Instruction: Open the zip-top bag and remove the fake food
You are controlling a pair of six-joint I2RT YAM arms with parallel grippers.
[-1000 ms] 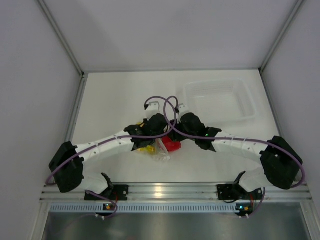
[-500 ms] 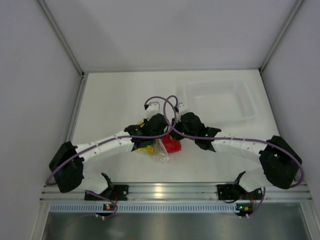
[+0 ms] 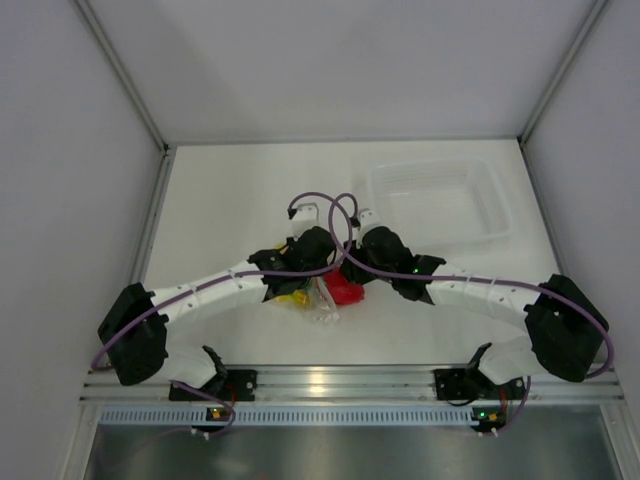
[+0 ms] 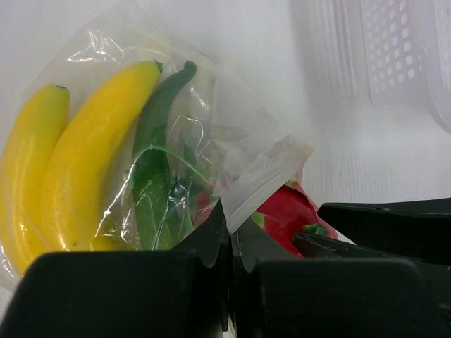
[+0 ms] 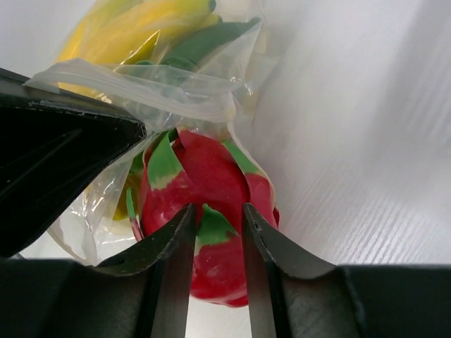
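Observation:
The clear zip-top bag (image 4: 211, 134) lies on the table, holding yellow bananas (image 4: 84, 155) and a green piece (image 4: 151, 176). My left gripper (image 4: 232, 229) is shut on the bag's zip edge. The red fruit with green leaves (image 5: 204, 190) sits at the bag's open mouth, partly outside it. My right gripper (image 5: 217, 215) is partly open at the red fruit, a finger on each side. In the top view both grippers meet over the bag (image 3: 325, 305) and the red fruit (image 3: 345, 290) near the table's front middle.
A rigid clear plastic tray (image 3: 440, 200) stands at the back right, also in the left wrist view (image 4: 394, 49). Purple cables loop over both wrists. White walls enclose the table on three sides.
The right arm has shifted slightly and the red fruit has moved a little with it. The left arm has held still on the bag.

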